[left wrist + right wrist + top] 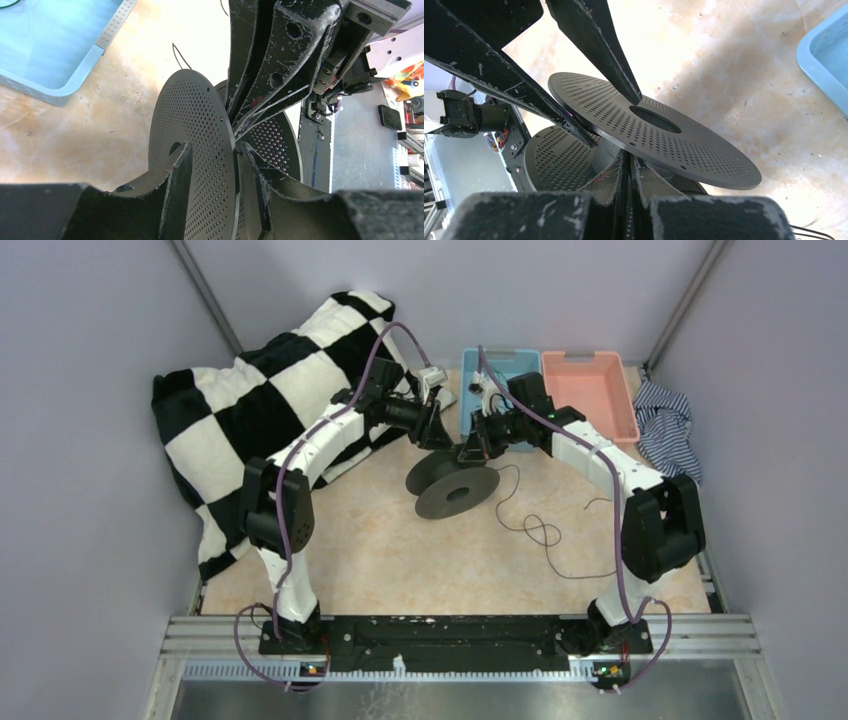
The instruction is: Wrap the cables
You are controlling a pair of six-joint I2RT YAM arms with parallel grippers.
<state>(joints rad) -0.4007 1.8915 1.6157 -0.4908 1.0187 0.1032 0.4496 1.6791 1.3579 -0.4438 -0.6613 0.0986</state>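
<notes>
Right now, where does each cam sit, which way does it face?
Top external: above and behind the bases, looking down on table, both arms, spool, cable.
Left wrist: on the left gripper, facing the spool flange it straddles.
Right wrist: on the right gripper, shut, facing the spool.
Shared: spool in all.

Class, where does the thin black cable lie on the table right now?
In the top view, the thin black cable loops loosely right of the dark perforated spool, before the right arm.

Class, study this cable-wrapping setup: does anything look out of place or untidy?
Yes. The cable sprawls in loose loops across the table right of the spool, not wound on. A checkered blanket lies bunched at the far left.
</notes>
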